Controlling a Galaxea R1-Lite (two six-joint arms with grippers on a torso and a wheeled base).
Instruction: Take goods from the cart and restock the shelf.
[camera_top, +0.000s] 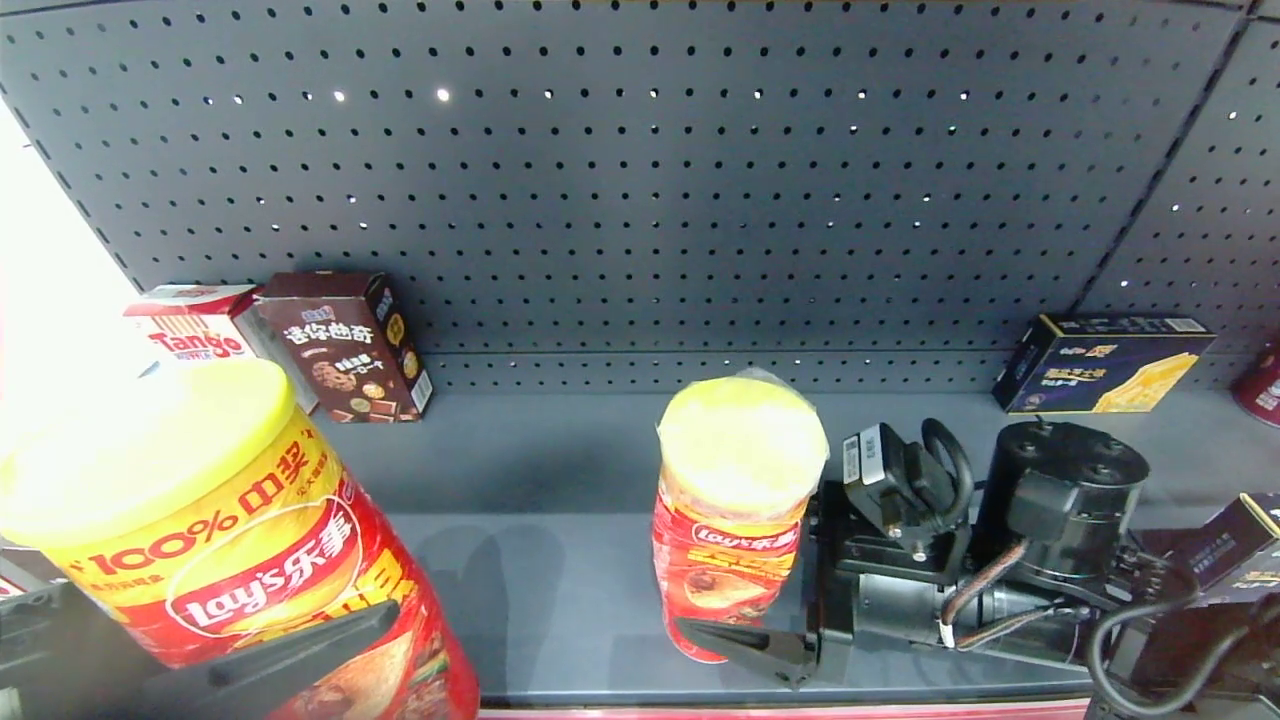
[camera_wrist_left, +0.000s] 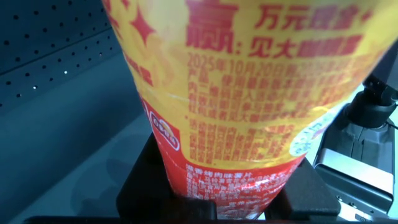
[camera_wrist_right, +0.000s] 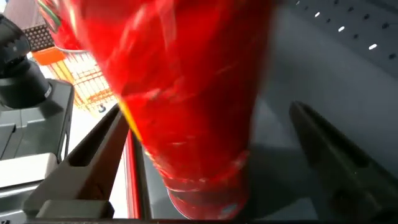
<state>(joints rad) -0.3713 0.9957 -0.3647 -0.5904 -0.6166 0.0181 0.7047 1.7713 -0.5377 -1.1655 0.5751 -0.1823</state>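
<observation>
1. The shelf (camera_top: 560, 480) is a flat dark grey board. Behind it rises a grey pegboard wall (camera_top: 640, 200), and a red strip (camera_top: 780, 710) runs along the front edge.
2. At the back left, a brown cookie box (camera_top: 345, 345) stands against the pegboard. A red and white wafer box (camera_top: 195, 335) is touching its left side.
3. At the back right a dark blue box (camera_top: 1100, 365) leans on the pegboard, well apart from the other two boxes.
4. The left gripper (camera_wrist_left: 224, 199) is clenched on the lower part of the raised chip can (camera_top: 230, 540). This can has a yellow lid and is tilted at the front left, above the edge of the shelf.
5. The standing chip can (camera_top: 735, 510) is upright near the front middle of the shelf.
6. The right gripper (camera_wrist_right: 205, 112) has its fingers released, one on each side of this can. One finger is well apart from the can's side.
7. The bare middle of the shelf lies between the two cans.
</observation>
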